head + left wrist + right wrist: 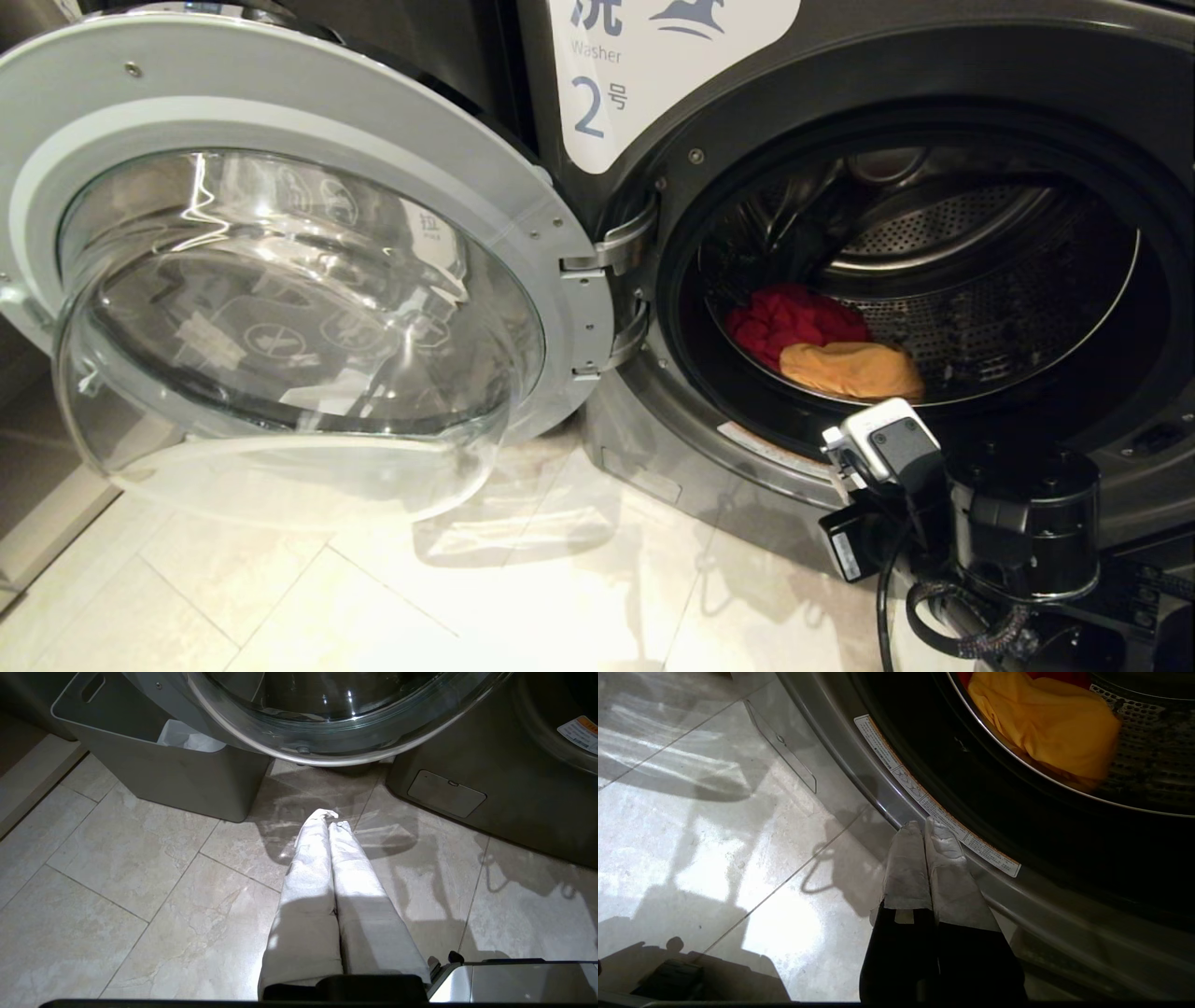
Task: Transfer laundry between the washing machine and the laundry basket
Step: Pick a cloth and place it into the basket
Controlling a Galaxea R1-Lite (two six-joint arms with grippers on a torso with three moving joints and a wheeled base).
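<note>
Right gripper, with its two white-wrapped fingers pressed together and holding nothing, hangs low by the front rim of the dark grey washing machine marked "2". Left gripper, also pinched together and empty, points down at the pale tiled floor, beside a solid grey plastic bin.

Just past the right gripper is the dark round opening. The big round glass door is swung wide open to the left.

Farther in, on the bottom of the shiny metal drum with little holes, lie the clothes. A soft yellow-orange cloth sits in front, bunched up and floppy. A bright red-pink cloth lies crumpled just behind, touching it.

I think the step is reaching in for the first piece. Next, the right gripper should spread its fingers, rise over the rim, go in, and pinch the yellow-orange cloth. No basket can be seen.
</note>
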